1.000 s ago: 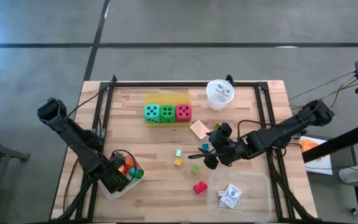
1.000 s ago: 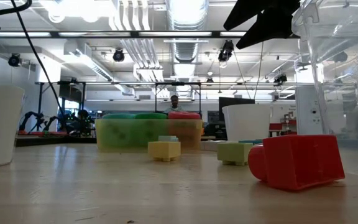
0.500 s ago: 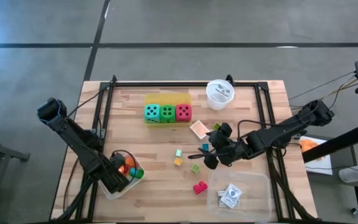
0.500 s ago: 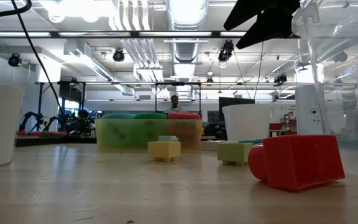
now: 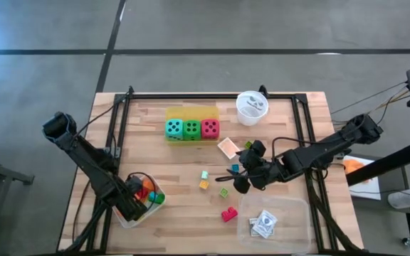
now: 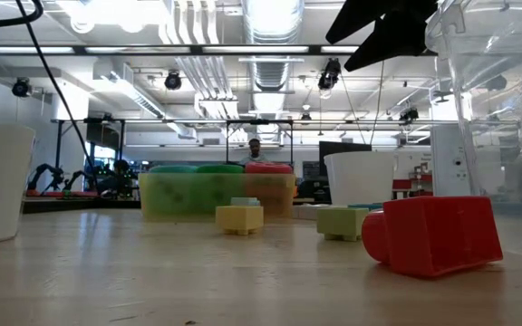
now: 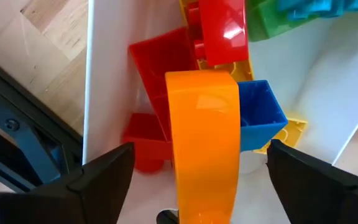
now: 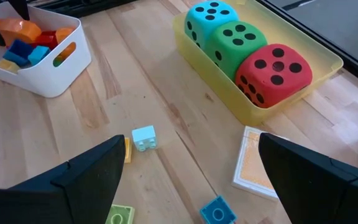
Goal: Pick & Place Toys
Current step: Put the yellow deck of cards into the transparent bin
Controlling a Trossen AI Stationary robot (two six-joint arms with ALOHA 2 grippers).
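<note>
from above, the left gripper [image 5: 135, 206] sits over the white plastic bin [image 5: 124, 219] at the table's near left corner, full of small shiny blocks. the right gripper [image 5: 242, 173] waits mid-table, fingers apart.

down low, a smooth red plastic block [image 6: 433, 234] lies on the wood.

on the left wrist, fingers stand apart beside a glossy orange block [image 7: 205, 137]. it may tip off the pile.

on the right wrist, three dotted dice [image 8: 241, 42] fill a yellow tray [image 8: 319, 62].
</note>
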